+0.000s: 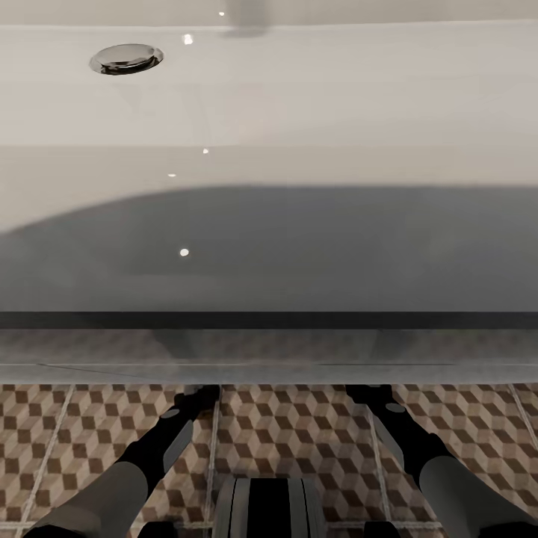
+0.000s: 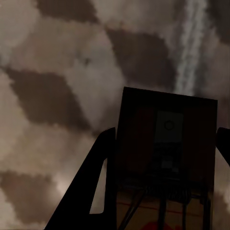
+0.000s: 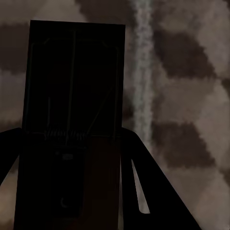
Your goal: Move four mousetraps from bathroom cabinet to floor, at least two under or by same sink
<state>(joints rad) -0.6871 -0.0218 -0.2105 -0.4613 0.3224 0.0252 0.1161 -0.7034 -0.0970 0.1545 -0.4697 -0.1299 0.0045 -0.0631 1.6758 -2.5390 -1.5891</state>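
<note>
The white bathroom sink (image 1: pixel 314 97) lies just below my head camera, its chrome drain (image 1: pixel 125 58) at the far left. Both forearms reach down and forward over the cube-patterned bathroom floor (image 1: pixel 299 433) and pass under the sink's front edge. In the left wrist view my left gripper (image 2: pixel 167 132) is shut on a brown mousetrap (image 2: pixel 167 158), with the tiles close behind it. In the right wrist view my right gripper (image 3: pixel 72 134) is shut on a second, shadowed mousetrap (image 3: pixel 74 96) close above a grout line (image 3: pixel 142 72). Whether either trap touches the floor I cannot tell. The cabinet is out of view.
A grey ledge or lower panel (image 1: pixel 269 351) runs across under the sink, right above the arms. My own base (image 1: pixel 265 508) sits at the bottom centre, between the arms. Open tiled floor lies to both sides.
</note>
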